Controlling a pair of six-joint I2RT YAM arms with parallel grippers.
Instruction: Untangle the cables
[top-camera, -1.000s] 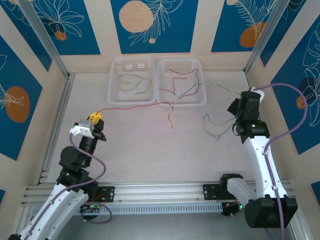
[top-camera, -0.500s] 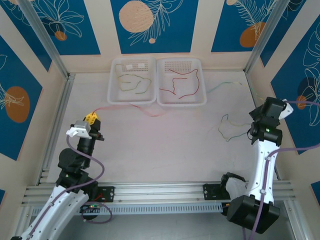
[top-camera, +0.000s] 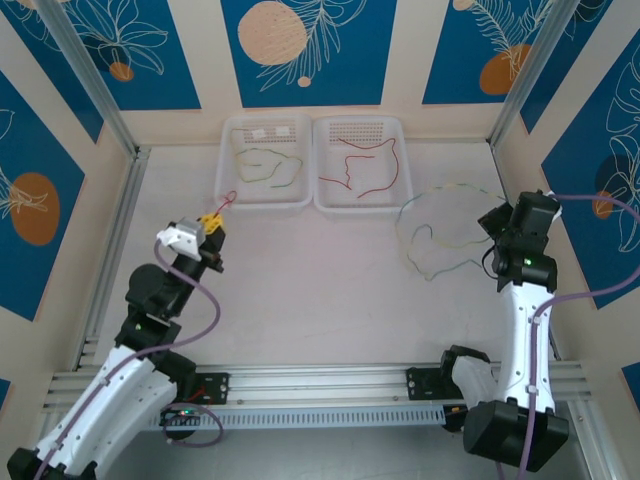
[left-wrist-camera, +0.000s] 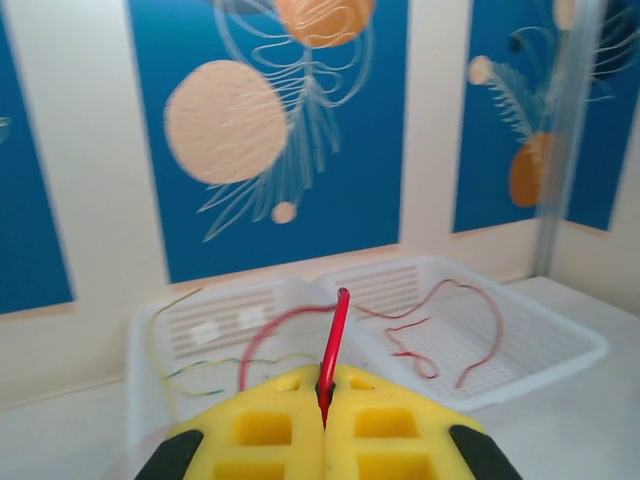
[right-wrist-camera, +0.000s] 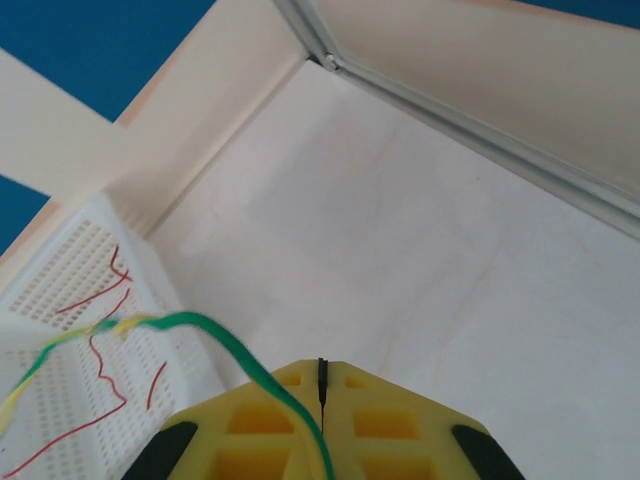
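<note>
In the left wrist view my left gripper (left-wrist-camera: 325, 405) is shut on a red cable (left-wrist-camera: 336, 330), which rises from the seam of the yellow pads and arcs back toward the trays. Seen from above, that gripper (top-camera: 211, 223) sits just in front of the left tray (top-camera: 224, 188), and the short red cable (top-camera: 226, 203) runs up to its rim. My right gripper (right-wrist-camera: 321, 385) is shut, and a yellow-green cable (right-wrist-camera: 205, 325) runs over its left pad. On the table to the left of this gripper (top-camera: 518, 207), the yellow-green cable (top-camera: 432, 228) lies in loose loops.
The left tray holds a yellow-green cable (top-camera: 262, 164). The right tray (top-camera: 405, 196) holds red cables (top-camera: 362, 168). Walls close in the back and both sides, with an aluminium post (top-camera: 520, 70) at the back right corner. A rail (top-camera: 320, 380) runs along the near edge.
The crossed cables have come apart. My left gripper carried the red cable up and right toward the left tray. My right gripper pulled the yellow-green cable off to the right.
</note>
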